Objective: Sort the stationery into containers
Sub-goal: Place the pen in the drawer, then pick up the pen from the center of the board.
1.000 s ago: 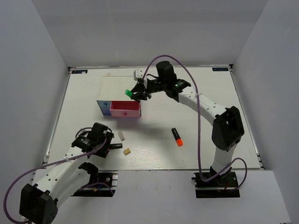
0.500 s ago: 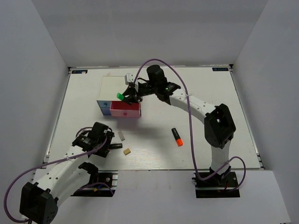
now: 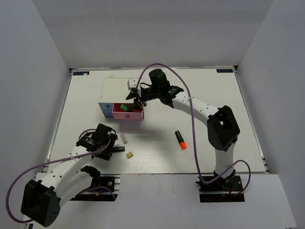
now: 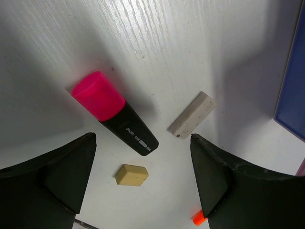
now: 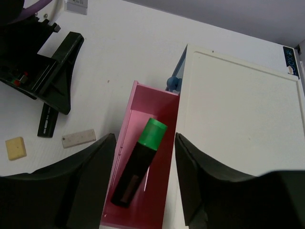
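Note:
A green-capped highlighter [image 5: 140, 162] lies loose inside the open pink drawer [image 5: 153, 101] of the white-topped drawer box [image 3: 119, 88]. My right gripper [image 5: 145, 138] hangs open straight above it, touching nothing. In the top view that gripper [image 3: 134, 99] is over the drawer [image 3: 134, 116]. My left gripper [image 4: 143, 139] is open low over the table, its fingers either side of a pink-capped highlighter [image 4: 114, 113] and a tan eraser [image 4: 132, 174]. A white eraser [image 4: 192, 114] lies just beyond. An orange-capped highlighter [image 3: 180, 140] lies alone to the right.
The blue drawer front [image 3: 105, 110] is shut, to the left of the pink one; its knob [image 5: 174, 83] shows beside the pink drawer. White walls enclose the table on three sides.
My right arm carried the green highlighter left over the pink drawer, opened its jaws and let it go; it now lies in the drawer. The left arm barely moved.

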You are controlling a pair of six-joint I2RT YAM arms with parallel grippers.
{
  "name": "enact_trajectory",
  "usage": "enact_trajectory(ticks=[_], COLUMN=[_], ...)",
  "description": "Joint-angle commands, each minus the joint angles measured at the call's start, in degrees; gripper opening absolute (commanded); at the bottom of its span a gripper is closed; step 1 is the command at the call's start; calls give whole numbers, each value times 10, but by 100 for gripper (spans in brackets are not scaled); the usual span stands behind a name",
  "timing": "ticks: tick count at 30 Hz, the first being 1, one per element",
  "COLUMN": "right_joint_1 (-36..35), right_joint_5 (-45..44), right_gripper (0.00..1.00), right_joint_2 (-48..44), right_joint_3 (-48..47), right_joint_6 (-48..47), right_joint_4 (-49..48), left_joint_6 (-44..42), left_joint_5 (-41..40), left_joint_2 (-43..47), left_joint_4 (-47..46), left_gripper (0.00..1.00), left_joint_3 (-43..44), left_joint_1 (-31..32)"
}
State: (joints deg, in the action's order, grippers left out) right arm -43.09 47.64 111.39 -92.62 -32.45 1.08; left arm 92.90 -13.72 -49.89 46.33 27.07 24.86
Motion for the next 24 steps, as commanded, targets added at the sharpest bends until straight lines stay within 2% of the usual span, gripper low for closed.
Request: enact_trajectory(ticks=[1, 3, 6, 11, 15, 24], right_joint_1=[3, 6, 14, 35, 52, 100], right_joint_5=[-3, -6, -3, -24, -68, -84], right_gripper=[60, 63, 63, 64, 71, 74], right_joint_2=[-16, -34, -67, -150, -216, -295], right_joint_3=[15, 26, 54, 153, 208, 295], right_joint_6=[-9, -2, 21, 58, 86, 113], right_joint_4=[-1, -3, -22, -63, -87, -90], left_joint_6=[7, 7, 7, 12, 18, 23], left_joint_5=[1, 1, 6, 11, 11, 17], left_joint_2=[-7, -29, -55, -73, -86, -142], left_joint_4=[-6, -6, -1, 10, 3, 26], left_gripper=[90, 90, 90, 82, 76, 72], left_joint_3=[19, 19, 31, 37, 31, 52], left_joint_1=[-3, -3, -3, -3, -3, -3])
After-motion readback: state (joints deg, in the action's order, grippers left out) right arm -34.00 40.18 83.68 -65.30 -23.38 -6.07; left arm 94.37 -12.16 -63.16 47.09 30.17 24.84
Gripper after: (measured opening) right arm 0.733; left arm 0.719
